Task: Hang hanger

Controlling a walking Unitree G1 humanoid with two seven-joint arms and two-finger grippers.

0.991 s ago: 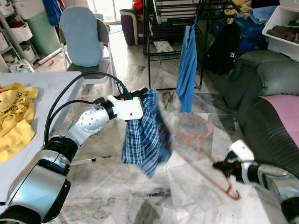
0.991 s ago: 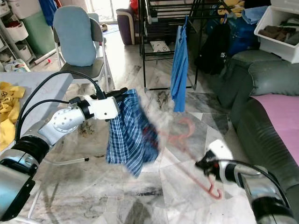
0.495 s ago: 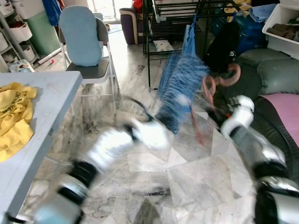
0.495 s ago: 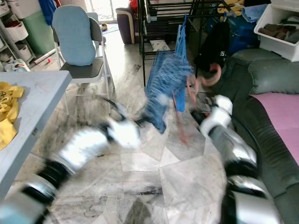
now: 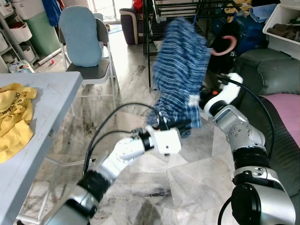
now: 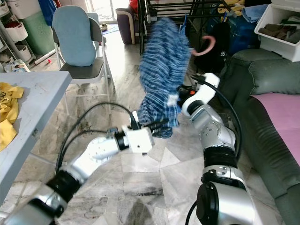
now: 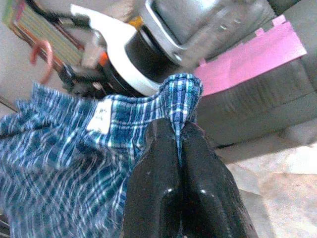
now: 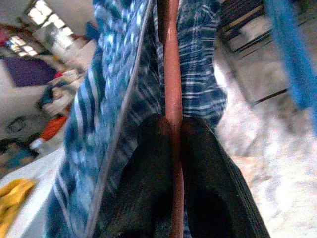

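Note:
Blue plaid shorts (image 5: 180, 70) hang on a red hanger, blurred, in front of the black drying rack (image 5: 174, 10). The hanger's red hook (image 5: 225, 46) curls up at the shorts' upper right, near the rack but not on a rail. My right gripper (image 5: 203, 98) is beside the shorts and is shut on the hanger's red bar (image 8: 171, 99). My left gripper (image 5: 184, 123) reaches up from below and is shut on the shorts' lower hem (image 7: 181, 99). The plaid cloth (image 8: 119, 74) drapes alongside the bar.
A grey table (image 5: 44, 101) with yellow cloth (image 5: 14, 117) stands at the left. A folding chair (image 5: 84, 40) is behind it. A dark sofa (image 5: 274, 77) with a pink cushion (image 5: 287, 107) lines the right, a white bin (image 5: 282, 28) above it. Marble floor (image 5: 187, 183) lies between.
The right arm swung up: the shorts and hanger went from low over the floor to high in front of the rack. The right arm rose from the lower right.

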